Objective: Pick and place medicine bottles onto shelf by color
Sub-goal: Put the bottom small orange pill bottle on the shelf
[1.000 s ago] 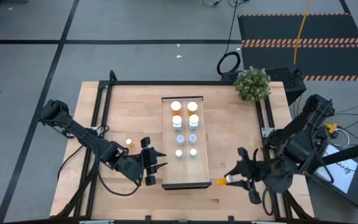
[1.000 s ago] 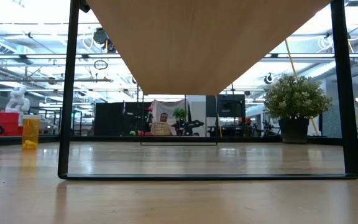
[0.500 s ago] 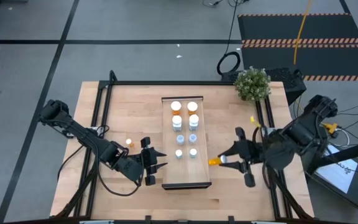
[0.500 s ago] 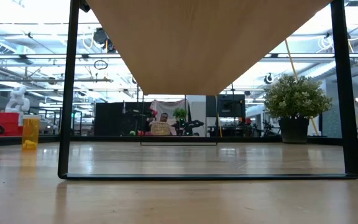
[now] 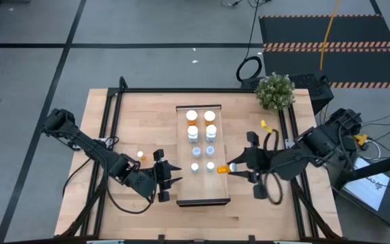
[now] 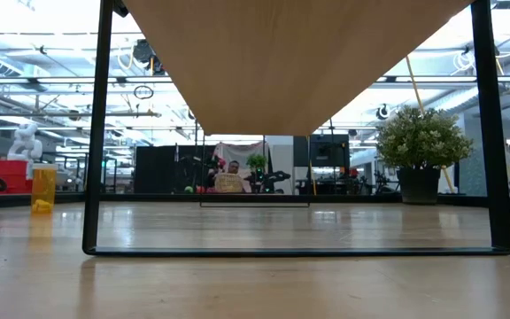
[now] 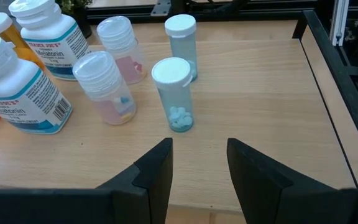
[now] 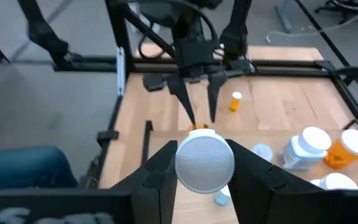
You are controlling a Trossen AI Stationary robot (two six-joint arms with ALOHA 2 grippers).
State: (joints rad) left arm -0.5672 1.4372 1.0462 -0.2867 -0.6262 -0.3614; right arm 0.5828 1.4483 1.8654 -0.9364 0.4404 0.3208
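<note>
We read "Trader Joe's Melatonin" on the two white bottles [image 7: 30, 93] standing on the shelf [image 5: 221, 183] with the other medicine bottles [image 5: 202, 142]. The right gripper [image 5: 230, 169] hangs over the shelf's right edge, its jaws clamped on an orange bottle [image 5: 221, 169] with a white cap. The left gripper [image 5: 171, 177] waits by the shelf's left side, jaws parted and empty. One orange bottle [image 5: 140, 155] stands apart on the bench [image 5: 249, 210].

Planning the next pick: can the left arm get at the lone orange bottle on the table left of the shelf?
Probably yes. The orange bottle stands alone on bare table beside the left arm, and the left gripper is open and empty by the shelf; it would have to pull back.
</note>
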